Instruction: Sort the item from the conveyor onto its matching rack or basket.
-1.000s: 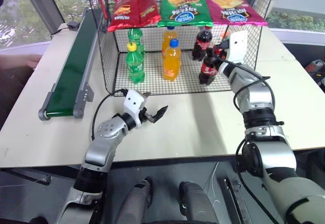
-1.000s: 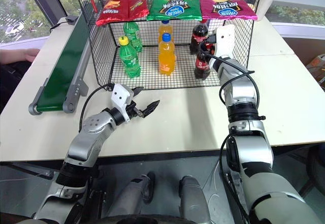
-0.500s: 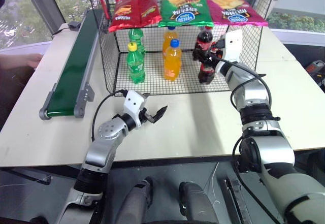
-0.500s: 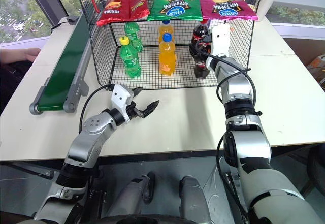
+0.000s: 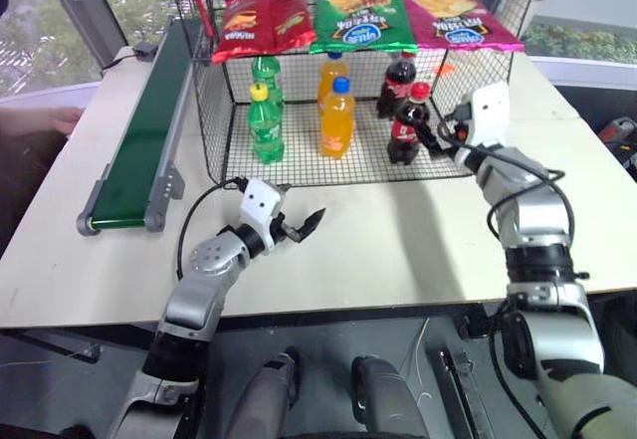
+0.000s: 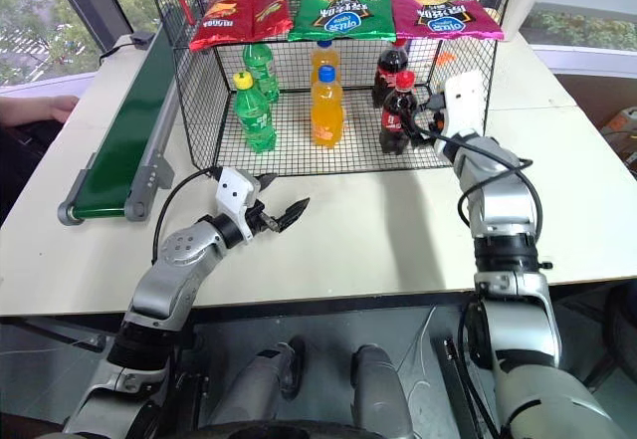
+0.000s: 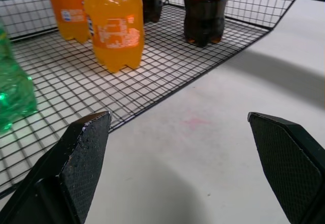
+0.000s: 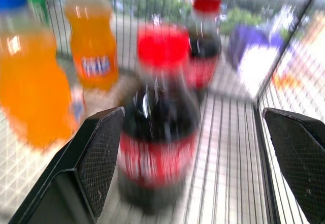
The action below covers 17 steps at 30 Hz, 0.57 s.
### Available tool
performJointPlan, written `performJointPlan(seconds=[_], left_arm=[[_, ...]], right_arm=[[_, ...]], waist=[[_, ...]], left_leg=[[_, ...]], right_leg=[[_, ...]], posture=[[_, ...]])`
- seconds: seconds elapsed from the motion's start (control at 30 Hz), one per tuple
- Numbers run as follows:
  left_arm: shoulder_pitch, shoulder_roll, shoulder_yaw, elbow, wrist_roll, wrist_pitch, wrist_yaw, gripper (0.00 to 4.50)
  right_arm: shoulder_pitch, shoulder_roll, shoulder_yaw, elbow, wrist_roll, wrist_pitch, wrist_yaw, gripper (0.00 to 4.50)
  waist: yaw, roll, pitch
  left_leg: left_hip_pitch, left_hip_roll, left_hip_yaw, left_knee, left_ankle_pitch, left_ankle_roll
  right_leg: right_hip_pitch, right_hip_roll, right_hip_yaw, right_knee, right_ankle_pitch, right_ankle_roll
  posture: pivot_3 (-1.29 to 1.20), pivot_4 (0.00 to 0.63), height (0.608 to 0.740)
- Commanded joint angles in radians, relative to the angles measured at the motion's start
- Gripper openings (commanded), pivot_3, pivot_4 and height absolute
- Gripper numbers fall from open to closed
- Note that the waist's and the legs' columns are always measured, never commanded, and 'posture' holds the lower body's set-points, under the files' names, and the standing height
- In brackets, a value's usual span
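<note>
Dark-brown cola bottle (image 6: 397,112) (red cap, red label), upright in cage (image 6: 199,110), both grippers' fingers released, right gripper (image 6: 430,120) beside it

The right wrist view is smeared with motion, so the label on the nearest cola bottle (image 8: 158,148) cannot be read. The left wrist view crops that bottle's cap and the orange soda bottles (image 7: 112,23) at their shoulders. A person's hand (image 5: 55,118) is cut off beside the conveyor (image 5: 139,145).
</note>
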Motion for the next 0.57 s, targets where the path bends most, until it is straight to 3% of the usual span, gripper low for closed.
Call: performJointPlan(seconds=[0.03, 0.13, 0.23, 0.57], left_arm=[[0.007, 0.010, 0.016, -0.044, -0.004, -0.002, -0.002, 4.50], [0.025, 0.017, 0.018, -0.070, -0.004, 0.021, 0.008, 4.50], [0.046, 0.030, 0.039, -0.095, -0.018, 0.046, 0.013, 4.50], [0.140, 0.063, 0.078, -0.159, -0.041, 0.086, 0.009, 4.50]], right_arm=[[0.084, -0.018, 0.002, -0.201, 0.076, 0.070, 0.087, 4.47], [0.255, 0.014, 0.050, -0.374, 0.164, 0.130, 0.173, 4.47], [0.332, 0.049, 0.069, -0.448, 0.209, 0.166, 0.187, 4.47], [0.345, 0.106, 0.088, -0.412, 0.215, 0.164, 0.164, 4.47]], waist=[[0.002, 0.000, 0.000], [0.004, 0.000, -0.001], [0.003, 0.000, 0.000], [0.005, 0.000, -0.001]], left_leg=[[0.000, 0.000, 0.000, 0.000, 0.000, 0.000], [0.000, 0.000, -0.001, 0.000, 0.000, 0.000], [0.000, 0.000, -0.001, 0.000, 0.000, 0.000], [0.000, 0.000, -0.001, 0.001, -0.002, -0.003]], right_leg=[[0.000, 0.000, 0.000, 0.000, 0.000, -0.001], [0.001, 0.000, 0.000, 0.000, -0.001, 0.000], [0.001, -0.001, 0.000, 0.000, -0.001, 0.000], [0.001, -0.001, 0.000, -0.001, -0.001, -0.001]], posture=[[0.00, 0.150, 0.738], [0.00, 0.150, 0.738], [0.00, 0.150, 0.738], [0.00, 0.150, 0.738]])
